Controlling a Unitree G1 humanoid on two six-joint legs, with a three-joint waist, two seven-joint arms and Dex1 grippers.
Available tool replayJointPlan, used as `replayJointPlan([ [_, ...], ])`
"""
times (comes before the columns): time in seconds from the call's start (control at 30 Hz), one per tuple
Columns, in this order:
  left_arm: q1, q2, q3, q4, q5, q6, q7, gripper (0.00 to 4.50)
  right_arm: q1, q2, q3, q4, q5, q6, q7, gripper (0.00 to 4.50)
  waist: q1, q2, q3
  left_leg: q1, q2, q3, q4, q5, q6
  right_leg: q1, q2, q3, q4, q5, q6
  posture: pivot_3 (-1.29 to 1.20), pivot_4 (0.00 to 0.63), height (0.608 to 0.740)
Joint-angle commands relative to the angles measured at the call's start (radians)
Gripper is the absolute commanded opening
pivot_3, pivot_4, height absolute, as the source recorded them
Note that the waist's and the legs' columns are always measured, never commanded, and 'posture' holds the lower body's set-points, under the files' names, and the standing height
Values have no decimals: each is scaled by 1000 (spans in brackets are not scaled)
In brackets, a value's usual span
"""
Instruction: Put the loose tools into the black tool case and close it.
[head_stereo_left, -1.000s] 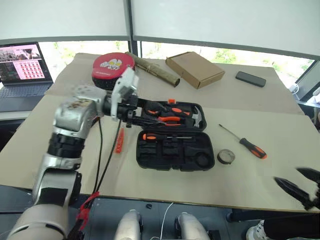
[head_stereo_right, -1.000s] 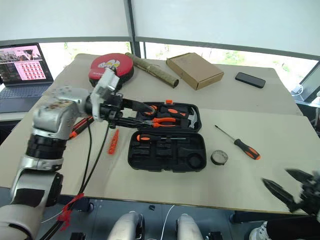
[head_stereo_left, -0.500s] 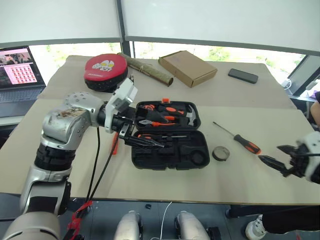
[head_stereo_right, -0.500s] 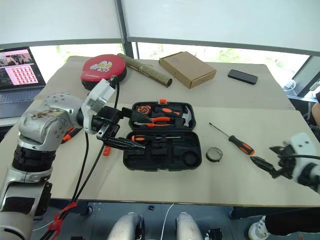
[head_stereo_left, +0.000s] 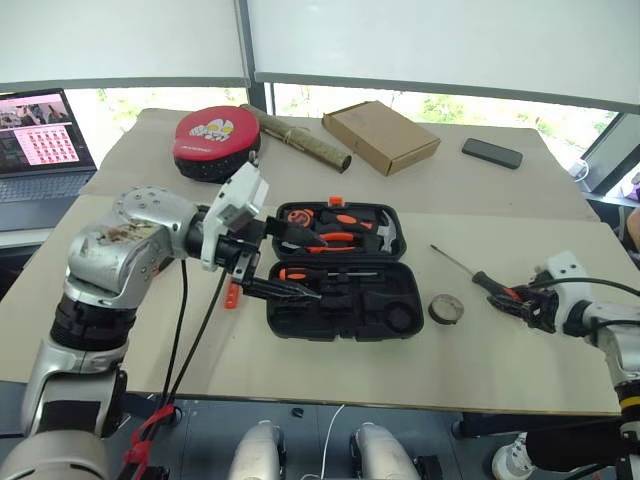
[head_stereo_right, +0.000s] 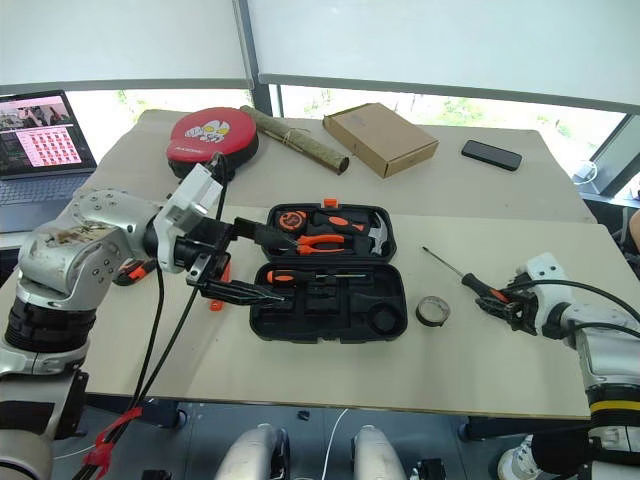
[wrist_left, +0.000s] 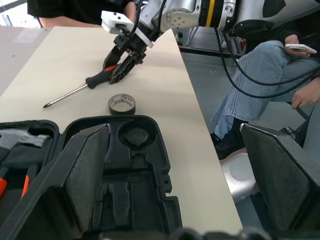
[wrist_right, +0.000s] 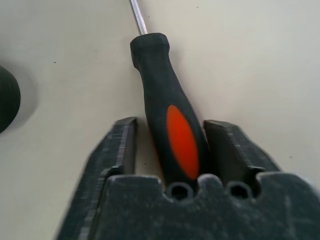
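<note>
The black tool case (head_stereo_left: 400, 305) lies open in the middle of the table, with pliers, a hammer and a tape measure in its far half and one screwdriver (head_stereo_left: 320, 273) in its near half. My left gripper (head_stereo_left: 298, 262) hovers open over the case's left side, holding nothing. A slim orange tool (head_stereo_left: 230, 297) lies just left of the case, partly hidden by that gripper. The small dark tape roll (head_stereo_left: 446, 309) sits right of the case. Beyond it lies the long-shafted screwdriver (wrist_right: 175, 125), and my right gripper (head_stereo_left: 520, 302) is open around its handle on the table.
At the back of the table are a round red-topped pad (head_stereo_left: 215, 135), a brown tube (head_stereo_left: 300, 140), a cardboard box (head_stereo_left: 382, 135) and a phone (head_stereo_left: 492, 152). A laptop (head_stereo_left: 40, 130) stands far left. A seated person (wrist_left: 270, 75) is beyond the table's right edge.
My right gripper came forward from the table's near right edge to the screwdriver handle and reached around it, still open. The left gripper opened wider and drew back a little over the case.
</note>
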Motion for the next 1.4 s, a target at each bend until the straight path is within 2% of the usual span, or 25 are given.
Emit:
replayJointPlan([
  [0.03,20,34,26,-25,-10,-9,10,4500,13,-16,-55,-49,32,10,3,1059,0,0,0,0,0,0,0,0,0,0,0,0,0,0,0,0,150,740],
  [0.13,61,73,41,-42,-16,-8,7,4500,13,-31,-82,-198,124,62,80,1031,0,1,1,0,0,0,0,0,0,-1,0,0,0,0,0,0,150,740],
  [0.27,132,133,65,-77,-36,-3,-2,4500,-22,-44,-40,-419,226,130,182,1031,-8,3,2,0,2,0,-1,0,0,-2,1,1,0,0,0,0,150,740],
  [0.33,175,163,68,-103,-35,-11,-14,4500,-73,-41,55,-526,236,141,238,1031,-9,2,2,0,2,0,-1,0,0,-2,2,1,0,0,0,0,150,740],
  [0.43,206,184,64,-122,-30,-24,-22,4500,-124,-35,165,-584,204,131,284,1031,-3,2,2,0,4,1,-2,0,0,-2,3,0,0,0,-1,0,150,740],
  [0.53,234,186,68,-139,-23,-36,-7,4500,-194,-27,316,-561,95,59,322,1031,12,1,3,-1,3,2,-1,0,0,-2,1,-2,0,-1,-2,0,150,740],
  [0.7,258,181,79,-170,-35,-30,30,4500,-315,8,448,-409,-66,-64,319,1031,15,0,3,-3,2,3,-1,0,0,-5,0,-1,0,0,-2,0,150,740],
  [1.1,255,181,80,-187,-54,-33,82,4500,-354,66,484,-240,-179,-261,343,1031,9,0,3,-13,3,3,-1,1,-1,-17,1,-1,4,0,-2,0,150,740],
  [1.3,224,170,65,-148,-36,-53,79,4500,-368,97,467,-208,-195,-260,340,1031,6,0,3,-13,3,3,0,1,-1,-18,1,-1,7,-1,-3,0,150,740],
  [1.33,223,169,62,-144,-33,-56,79,4500,-368,102,458,-216,-189,-260,336,2039,5,-1,3,-13,3,3,0,1,-1,-18,1,0,8,-1,-3,0,150,740],
  [1.37,222,167,60,-140,-31,-60,78,4500,-367,106,446,-232,-177,-253,337,2255,4,0,3,-13,3,3,0,1,-1,-18,1,-1,8,-1,-3,0,150,740],
  [1.4,222,166,59,-137,-29,-63,78,4500,-364,110,428,-263,-149,-226,342,2657,4,-1,3,-13,3,3,1,1,-1,-18,1,0,8,-1,-3,0,150,740],
])
